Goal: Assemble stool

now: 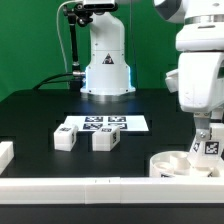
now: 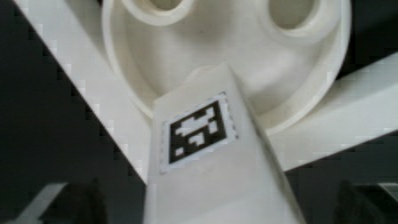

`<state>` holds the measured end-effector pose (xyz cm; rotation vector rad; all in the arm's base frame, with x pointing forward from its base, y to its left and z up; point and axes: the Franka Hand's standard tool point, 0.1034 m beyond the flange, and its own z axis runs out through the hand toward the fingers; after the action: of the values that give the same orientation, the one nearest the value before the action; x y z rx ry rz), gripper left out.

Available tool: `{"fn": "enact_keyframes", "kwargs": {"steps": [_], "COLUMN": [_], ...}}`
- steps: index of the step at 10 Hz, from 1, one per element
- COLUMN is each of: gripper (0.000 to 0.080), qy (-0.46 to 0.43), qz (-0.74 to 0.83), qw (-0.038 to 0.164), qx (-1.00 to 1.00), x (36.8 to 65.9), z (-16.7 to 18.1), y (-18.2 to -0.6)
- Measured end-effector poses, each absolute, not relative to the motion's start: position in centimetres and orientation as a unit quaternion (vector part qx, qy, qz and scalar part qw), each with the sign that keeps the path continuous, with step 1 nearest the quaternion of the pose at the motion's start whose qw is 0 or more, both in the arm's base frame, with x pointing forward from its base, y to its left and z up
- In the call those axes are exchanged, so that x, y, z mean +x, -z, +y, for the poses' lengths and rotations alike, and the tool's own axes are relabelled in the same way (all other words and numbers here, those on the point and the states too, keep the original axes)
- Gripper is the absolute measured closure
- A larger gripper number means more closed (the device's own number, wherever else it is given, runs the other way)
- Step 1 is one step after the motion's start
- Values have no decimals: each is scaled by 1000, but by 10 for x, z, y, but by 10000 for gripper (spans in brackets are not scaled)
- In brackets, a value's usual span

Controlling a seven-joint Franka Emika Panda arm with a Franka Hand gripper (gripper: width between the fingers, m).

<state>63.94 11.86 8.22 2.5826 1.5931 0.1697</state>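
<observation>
The stool's parts are spread over a black surface (image 1: 40, 115). Toward the exterior view's left, two loose legs (image 1: 67, 137) (image 1: 104, 139) are seen lying side by side, just in front of the marker board (image 1: 100, 124). At the exterior view's right, the round seat disc (image 1: 180, 165) is set against the white border bar (image 1: 110, 186), with a tagged leg (image 1: 208, 146) standing in it. Above that leg the pincer (image 1: 205, 128) is held fully open.
</observation>
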Motion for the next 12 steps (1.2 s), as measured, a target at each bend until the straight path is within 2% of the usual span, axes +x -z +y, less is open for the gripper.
{"fn": "enact_keyframes", "kwargs": {"steps": [5, 7, 8, 9, 12], "gripper": [151, 163, 330, 458, 458], "qy": [-34, -34, -34, -33, -34], "qz": [645, 644, 644, 644, 629], "qw": [79, 79, 79, 79, 78], "qx": [760, 760, 760, 760, 773], "x": [641, 641, 641, 641, 641], "z": [113, 112, 111, 111, 111], "y": [-78, -78, -78, -77, -77]}}
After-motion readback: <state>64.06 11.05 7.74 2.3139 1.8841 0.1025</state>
